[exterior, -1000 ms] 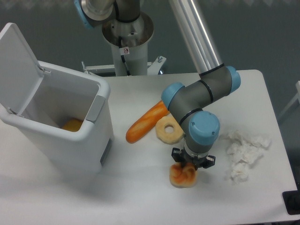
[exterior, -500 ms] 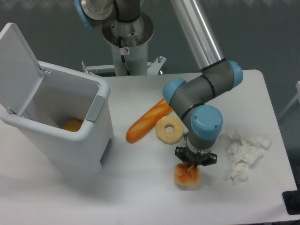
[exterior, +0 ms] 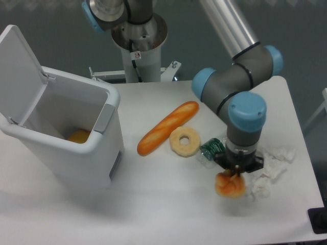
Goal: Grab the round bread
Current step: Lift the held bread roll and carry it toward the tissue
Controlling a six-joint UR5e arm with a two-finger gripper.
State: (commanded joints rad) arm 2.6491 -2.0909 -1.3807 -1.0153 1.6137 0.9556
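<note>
The gripper [exterior: 238, 172] is clenched on the top of the round bread [exterior: 230, 186], lower right of centre in the frame. The bread hangs beneath the fingers, its glossy orange lobes facing up toward the gripper; the bun is roughly round, so no clear long axis shows. Crumpled white paper [exterior: 265, 171] lies just right of it on the white table [exterior: 163, 214]. A green bottle [exterior: 212, 148] lies just left of the arm's wrist. The ring-shaped bread [exterior: 184, 141] and baguette [exterior: 167, 127] sit near centre. An open white bin [exterior: 61, 138] stands at left.
</note>
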